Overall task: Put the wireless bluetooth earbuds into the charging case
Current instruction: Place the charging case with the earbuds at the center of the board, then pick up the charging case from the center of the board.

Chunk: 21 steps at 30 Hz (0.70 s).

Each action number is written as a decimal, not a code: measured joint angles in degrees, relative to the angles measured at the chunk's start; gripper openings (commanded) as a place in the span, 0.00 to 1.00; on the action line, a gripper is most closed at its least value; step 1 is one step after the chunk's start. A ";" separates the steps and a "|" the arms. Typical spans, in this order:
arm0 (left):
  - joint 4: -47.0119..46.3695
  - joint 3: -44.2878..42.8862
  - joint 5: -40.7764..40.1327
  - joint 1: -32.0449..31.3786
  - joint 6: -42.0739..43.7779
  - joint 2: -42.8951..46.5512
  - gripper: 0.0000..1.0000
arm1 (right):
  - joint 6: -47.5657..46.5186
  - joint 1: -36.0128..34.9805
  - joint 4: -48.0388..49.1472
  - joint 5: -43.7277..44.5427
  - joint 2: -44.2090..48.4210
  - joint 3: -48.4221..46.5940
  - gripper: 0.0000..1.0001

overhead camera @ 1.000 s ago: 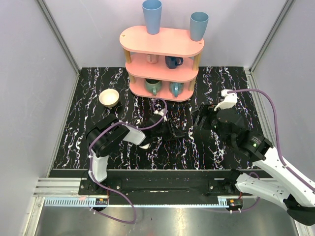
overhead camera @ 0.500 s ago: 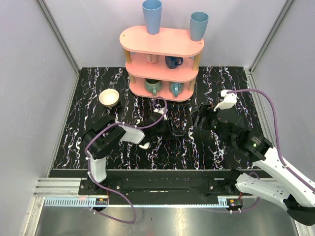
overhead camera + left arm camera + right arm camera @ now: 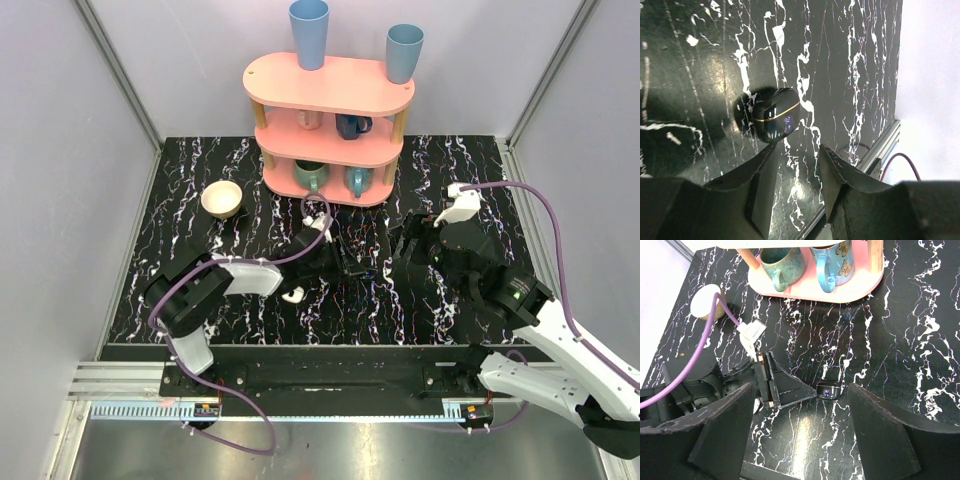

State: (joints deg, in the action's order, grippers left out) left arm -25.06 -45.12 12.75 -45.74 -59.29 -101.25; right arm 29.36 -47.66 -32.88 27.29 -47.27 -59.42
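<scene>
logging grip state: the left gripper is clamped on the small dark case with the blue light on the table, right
Not clamped. The left wrist view shows the small dark case lying free on the table, just ahead of the left gripper, whose jaws stand slightly apart with nothing between them. The rest holds.

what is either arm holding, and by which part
Nothing. The dark case lies free beyond the left fingers' tips; the right fingers stand open and empty.
</scene>
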 measured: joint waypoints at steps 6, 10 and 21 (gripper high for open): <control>5.27 1.27 -3.67 0.37 3.82 7.28 0.44 | -0.02 0.00 0.00 0.04 -0.17 0.00 0.82; 8.79 1.46 -7.28 0.57 7.21 14.56 0.45 | -0.31 0.00 0.02 0.09 -0.33 0.00 0.84; 16.52 5.35 -24.20 0.85 16.15 40.63 0.66 | -3.85 0.02 0.98 1.88 -3.32 1.33 1.00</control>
State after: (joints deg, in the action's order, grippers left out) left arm -8.54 -39.77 -11.44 -44.88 -43.13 -60.62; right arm 25.52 -47.64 -31.90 29.17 -50.59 -58.08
